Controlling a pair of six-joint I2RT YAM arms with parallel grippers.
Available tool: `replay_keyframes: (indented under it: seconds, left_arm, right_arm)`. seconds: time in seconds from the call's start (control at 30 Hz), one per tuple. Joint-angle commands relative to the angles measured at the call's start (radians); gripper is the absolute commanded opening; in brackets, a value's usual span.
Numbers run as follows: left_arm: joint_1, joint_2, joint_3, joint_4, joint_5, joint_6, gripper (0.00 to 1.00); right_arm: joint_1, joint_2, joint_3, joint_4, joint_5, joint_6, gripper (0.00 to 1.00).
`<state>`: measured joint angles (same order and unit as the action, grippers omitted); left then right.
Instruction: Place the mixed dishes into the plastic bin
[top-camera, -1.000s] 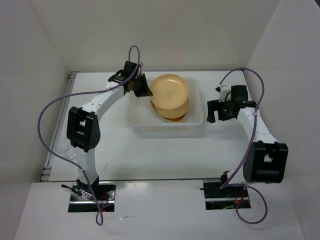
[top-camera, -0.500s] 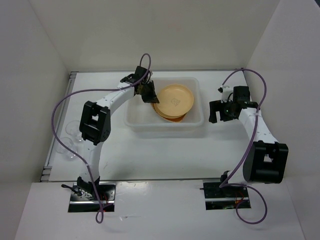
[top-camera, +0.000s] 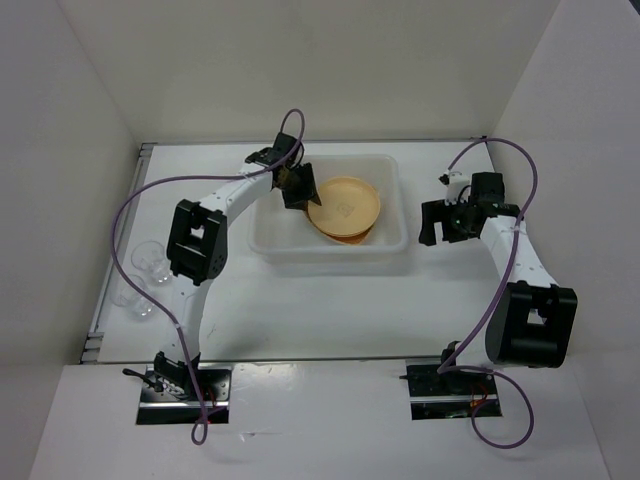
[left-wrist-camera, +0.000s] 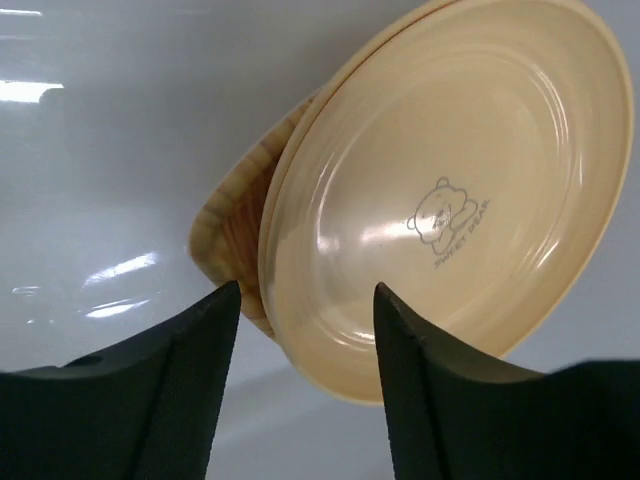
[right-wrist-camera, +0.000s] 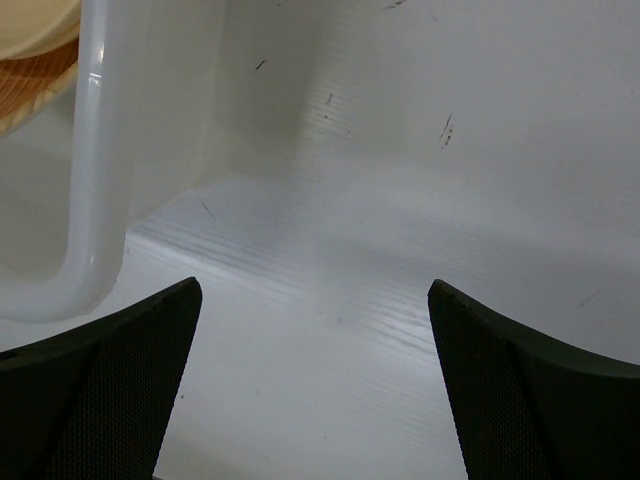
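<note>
The translucent plastic bin (top-camera: 328, 251) stands mid-table. Inside it a yellow-orange plate (top-camera: 344, 204) with a bear mark lies on top of a stack. In the left wrist view this plate (left-wrist-camera: 450, 180) rests on a second plate's rim (left-wrist-camera: 283, 190) and on the tan woven tray (left-wrist-camera: 232, 232). My left gripper (top-camera: 299, 185) is open over the bin at the plate's left edge, and its jaws (left-wrist-camera: 305, 290) stand apart with nothing held. My right gripper (top-camera: 432, 222) hangs wide open and empty just right of the bin. Two clear cups (top-camera: 150, 258) (top-camera: 133, 298) stand at the table's left.
White walls close in the table at the back and on both sides. In the right wrist view the bin's rounded rim (right-wrist-camera: 95, 180) is at left, with the open right gripper (right-wrist-camera: 313, 285) over bare white tabletop beside it.
My left gripper has opened and let go of the plate, which has dropped onto the stack in the bin. The left arm swung right, uncovering the cups. The right arm held still.
</note>
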<state>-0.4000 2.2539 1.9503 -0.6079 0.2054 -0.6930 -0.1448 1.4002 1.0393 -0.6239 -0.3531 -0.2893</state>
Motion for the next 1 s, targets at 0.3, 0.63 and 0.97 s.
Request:
replay_keyframes:
  seconds: [0.3, 0.63, 0.97]
  left_arm:
    - [0.023, -0.152, 0.554, -0.32, -0.223, 0.171, 1.0]
    - [0.391, -0.809, -0.468, -0.225, -0.371, 0.133, 1.0]
    - [0.507, -0.826, -0.734, -0.144, -0.425, 0.161, 1.0]
  right_arm:
    - [-0.015, -0.042, 0.083, -0.106, -0.024, -0.073, 0.98]
    - [0.017, -0.315, 0.037, -0.177, -0.002, -0.123, 0.98]
    - [0.048, -0.487, -0.018, -0.091, 0.082, -0.071, 0.98]
